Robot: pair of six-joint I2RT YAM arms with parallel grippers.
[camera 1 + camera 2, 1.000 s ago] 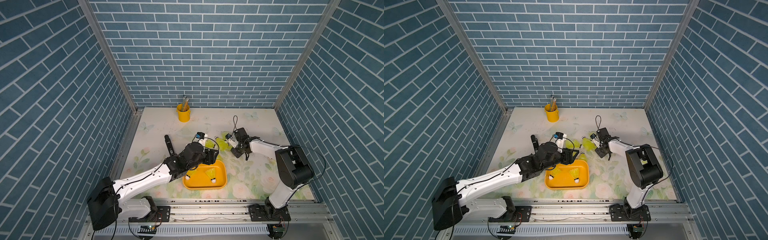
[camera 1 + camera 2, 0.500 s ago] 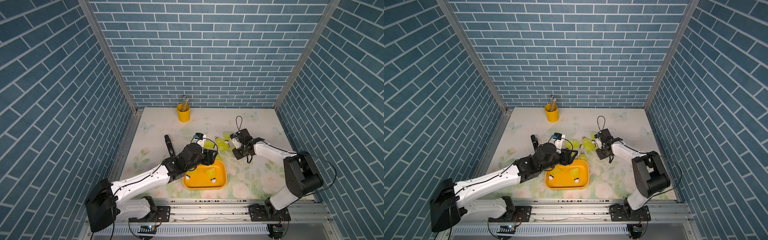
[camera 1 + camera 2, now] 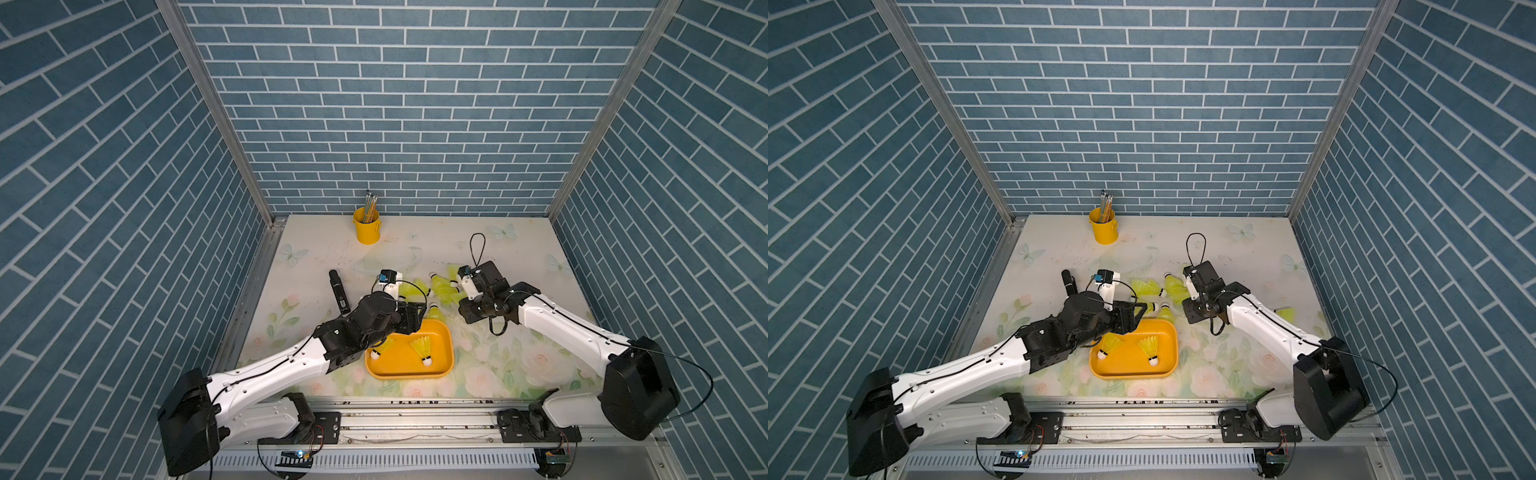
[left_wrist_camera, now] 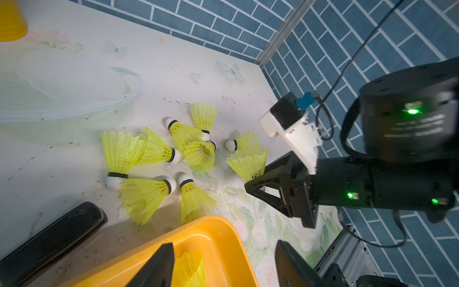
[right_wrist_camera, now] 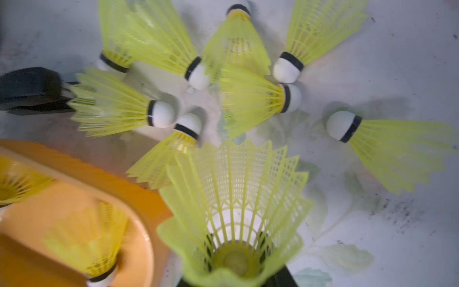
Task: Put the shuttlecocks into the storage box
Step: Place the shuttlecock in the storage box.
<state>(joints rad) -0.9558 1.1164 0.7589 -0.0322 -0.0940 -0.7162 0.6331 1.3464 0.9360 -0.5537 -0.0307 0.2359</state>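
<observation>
Nearest the rail, lower middle of both top views, sits the storage box (image 3: pixel 401 365) with two shuttlecocks (image 3: pixel 423 349) lying in it. The left gripper (image 4: pixel 223 248) hangs over the middle of the box's far rim. Its fingers are apart at a wide gap, with nothing pinched that I can make out. A skirt shows between them in the left wrist view, but it looks like one lying in the box underneath.

Just past the far rim, the right gripper (image 4: pixel 257 185) is clamped on the white tip of the held shuttlecock (image 4: pixel 248 162), skirt fanning away from the jaws. Grabbing the cork makes sense, since the mesh would probably just squash. It's right by the box corner, so I'd guess a short carry and a drop.

Behind that, mid-frame, is the loose pile (image 4: pixel 159 151) — roughly eight, overlapping on the table. Left of it lies a black stick-shaped thing (image 3: pixel 338 291), and the pencil bucket (image 3: pixel 366 226) stands at the back wall, well apart from the work.
</observation>
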